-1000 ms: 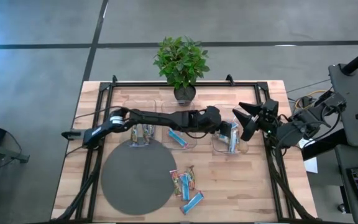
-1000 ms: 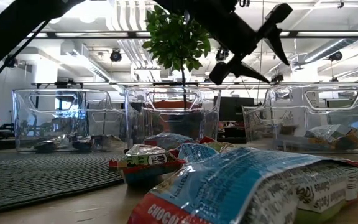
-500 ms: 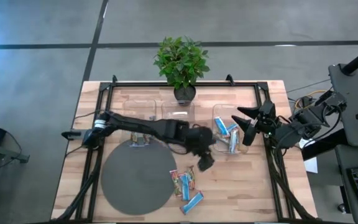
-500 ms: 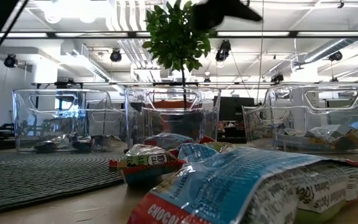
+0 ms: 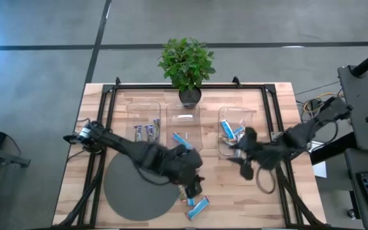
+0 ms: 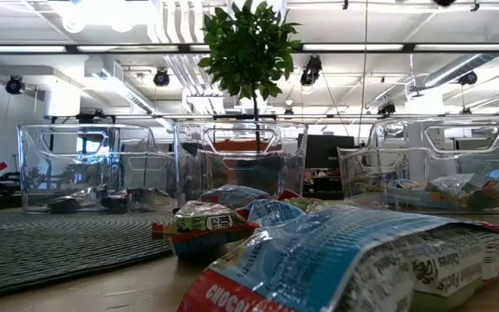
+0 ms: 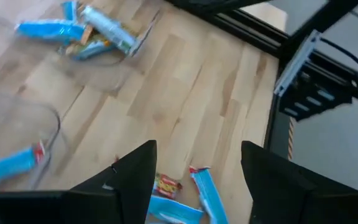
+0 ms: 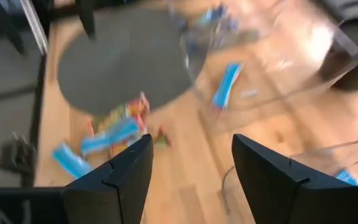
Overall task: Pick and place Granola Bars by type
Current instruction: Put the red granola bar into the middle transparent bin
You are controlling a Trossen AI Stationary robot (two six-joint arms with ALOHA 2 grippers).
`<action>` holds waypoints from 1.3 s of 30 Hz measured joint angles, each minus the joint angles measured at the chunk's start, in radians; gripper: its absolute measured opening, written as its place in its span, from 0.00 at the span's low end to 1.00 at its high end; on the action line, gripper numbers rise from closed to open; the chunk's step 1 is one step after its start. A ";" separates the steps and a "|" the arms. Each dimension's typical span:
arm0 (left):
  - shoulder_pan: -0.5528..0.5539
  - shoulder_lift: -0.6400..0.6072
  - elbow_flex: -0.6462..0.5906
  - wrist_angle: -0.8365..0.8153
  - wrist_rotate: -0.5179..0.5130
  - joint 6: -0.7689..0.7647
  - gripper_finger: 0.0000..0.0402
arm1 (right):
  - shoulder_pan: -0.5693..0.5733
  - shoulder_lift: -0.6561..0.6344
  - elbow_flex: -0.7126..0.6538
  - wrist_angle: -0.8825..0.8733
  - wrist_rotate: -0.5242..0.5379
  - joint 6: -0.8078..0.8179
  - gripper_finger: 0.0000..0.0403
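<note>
Granola Bars (image 5: pixel 193 193) loose, others in trays (image 5: pixel 235 135)

In the low view, the nearest blue-and-white foil-wrapped granola bar (image 6: pixel 362 260), lying on the wooden table, carries white capitals on a red band at its lower edge that read "CHOCOL", cut off by the frame. Smaller dark print shows farther along this wrapper, too blurred to read. The multicoloured foil bar (image 6: pixel 206 224) behind it bears a small label that cannot be made out.
</note>
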 joint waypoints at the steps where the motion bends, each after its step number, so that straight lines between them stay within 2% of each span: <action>1: -0.020 0.000 0.000 -0.011 -0.026 -0.043 0.54 | 0.000 0.022 -0.011 0.013 -0.018 -0.007 0.52; 7: -0.130 0.000 -0.034 -0.137 -0.193 -0.305 0.54 | 0.000 0.157 -0.032 0.110 -0.202 -0.164 0.52; 10: -0.177 -0.005 -0.091 -0.124 -0.215 -0.404 0.54 | 0.000 0.230 0.000 0.109 -0.271 -0.214 0.52; 14: -0.229 -0.038 -0.201 -0.031 -0.219 -0.490 0.54 | -0.002 0.302 0.043 0.109 -0.298 -0.243 0.52; 18: -0.275 -0.082 -0.357 0.162 -0.223 -0.528 0.54 | -0.023 0.342 0.076 0.108 -0.359 -0.366 0.52; 21: -0.306 -0.161 -0.514 0.349 -0.250 -0.532 0.54 | -0.038 0.371 0.090 0.108 -0.387 -0.441 0.52; 27: -0.389 -0.368 -0.896 0.714 -0.391 -0.566 0.54 | -0.033 0.421 0.106 0.110 -0.395 -0.466 0.52; 32: -0.435 -0.531 -1.154 1.037 -0.437 -0.531 0.54 | 0.011 0.488 0.123 0.114 -0.409 -0.470 0.52; 35: -0.452 -0.595 -1.240 1.114 -0.435 -0.475 0.54 | 0.040 0.551 0.150 0.125 -0.409 -0.483 0.52; 39: -0.457 -0.665 -1.293 1.131 -0.431 -0.441 0.54 | 0.070 0.653 0.206 0.127 -0.409 -0.544 0.52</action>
